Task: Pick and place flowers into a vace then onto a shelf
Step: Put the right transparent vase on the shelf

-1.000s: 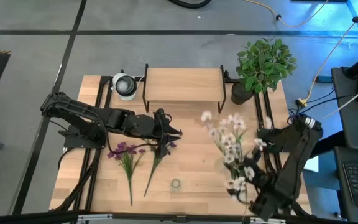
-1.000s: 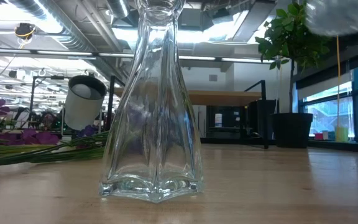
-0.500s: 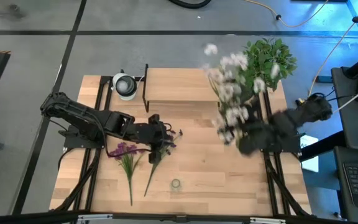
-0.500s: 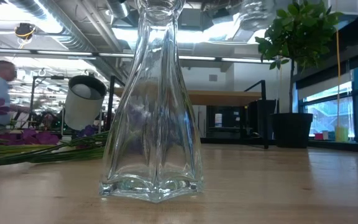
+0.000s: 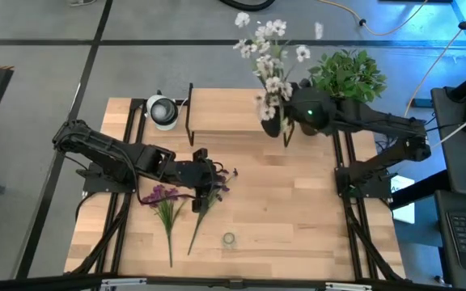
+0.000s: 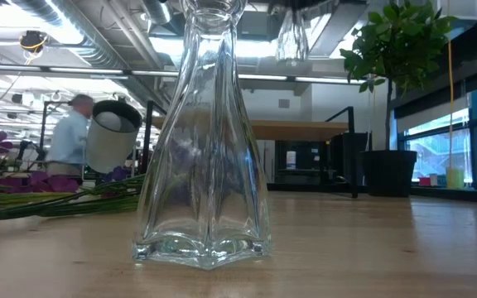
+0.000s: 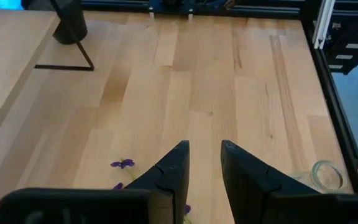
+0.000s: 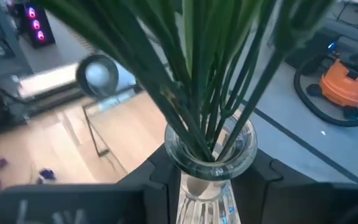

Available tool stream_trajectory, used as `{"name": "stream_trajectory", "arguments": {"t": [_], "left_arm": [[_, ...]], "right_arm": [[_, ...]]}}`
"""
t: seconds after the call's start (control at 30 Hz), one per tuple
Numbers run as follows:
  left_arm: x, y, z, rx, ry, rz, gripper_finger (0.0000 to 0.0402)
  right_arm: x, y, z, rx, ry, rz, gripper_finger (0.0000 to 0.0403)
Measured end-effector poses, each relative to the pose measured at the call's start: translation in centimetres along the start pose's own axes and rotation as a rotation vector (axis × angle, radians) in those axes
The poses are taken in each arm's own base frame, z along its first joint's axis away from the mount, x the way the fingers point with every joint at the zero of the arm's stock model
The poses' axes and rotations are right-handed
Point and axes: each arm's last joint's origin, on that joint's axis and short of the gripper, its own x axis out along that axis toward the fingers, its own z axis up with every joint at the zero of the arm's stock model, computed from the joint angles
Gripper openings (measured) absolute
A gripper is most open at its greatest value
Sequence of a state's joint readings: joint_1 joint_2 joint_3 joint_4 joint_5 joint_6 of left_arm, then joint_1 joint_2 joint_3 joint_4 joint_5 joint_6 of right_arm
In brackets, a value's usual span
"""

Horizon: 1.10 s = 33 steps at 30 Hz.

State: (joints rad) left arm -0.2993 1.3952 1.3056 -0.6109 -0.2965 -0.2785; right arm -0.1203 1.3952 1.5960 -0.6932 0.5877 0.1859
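No text, label, brand, number or sign can be read on anything in any of these four views.

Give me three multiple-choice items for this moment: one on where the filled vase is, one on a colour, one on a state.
1. Where is the filled vase?
A) standing on the floor
B) held up in the right gripper by the shelf's right end
C) lying on the floor

2. The blossoms lying on the table are:
A) yellow
B) red
C) purple

3. The front vase is:
A) upright, empty
B) tipped over
C) full of stems

Key:
1. B: its base hangs in the air in the low view.
2. C: the purple flowers lie by the left gripper.
3. A: the glass is bare.
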Motion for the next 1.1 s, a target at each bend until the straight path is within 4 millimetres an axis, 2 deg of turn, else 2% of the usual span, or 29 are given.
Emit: {"name": "stream_trajectory", "arguments": {"t": [0.27, 0.37, 0.53, 0.83, 1.1], "left_arm": [[0.2, 0.5, 0.2, 0.0, -0.002, 0.016, 0.0086], [0.2, 0.7, 0.2, -0.004, -0.003, 0.021, 0.0086], [0.2, 0.8, 0.2, -0.006, -0.002, 0.024, 0.0086], [0.2, 0.8, 0.2, -0.007, -0.003, 0.024, 0.0086], [0.2, 0.8, 0.2, -0.007, -0.003, 0.024, 0.0086]], "right_arm": [[5.3, -2.2, -2.4, 0.01, 0.011, -0.03, 0.01], [6.8, -3.3, -4.0, 0.015, 0.048, -0.065, 0.01], [8.7, -4.8, -5.6, 0.056, 0.044, -0.063, 0.01], [10.1, -6.1, -7.6, 0.126, 0.079, -0.056, 0.01], [10.2, -6.1, -7.8, 0.101, 0.072, -0.053, 0.0101]]}}
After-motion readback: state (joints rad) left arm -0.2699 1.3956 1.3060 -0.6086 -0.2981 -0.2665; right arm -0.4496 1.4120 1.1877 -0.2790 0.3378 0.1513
